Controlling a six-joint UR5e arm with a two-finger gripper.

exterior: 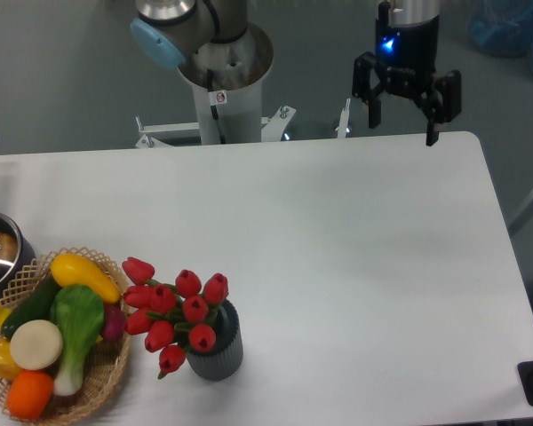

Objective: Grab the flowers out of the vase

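we are seeing the gripper [402, 131] hanging over the far edge of the white table [338, 248], toward the right, with its two black fingers spread wide and nothing between them. its upper body is running out of the top of the picture, and a small blue light is glowing on it. the arm's base column [224, 80] is standing behind the table, also cut off at the top.

the flowers [173, 312], a bunch of red closed tulip buds, are sitting in the vase [217, 348] near the front left of the table, well apart from the gripper. the buds are leaning left and covering most of the vase's mouth; the stems are almost wholly hidden, and we are making out only bits of green between the buds.

just left of the vase, a wicker basket [107, 377] of toy vegetables is being clipped by the left and bottom edges. behind it, a metal pot [0, 257] with a blue handle is showing only in part at the left edge.
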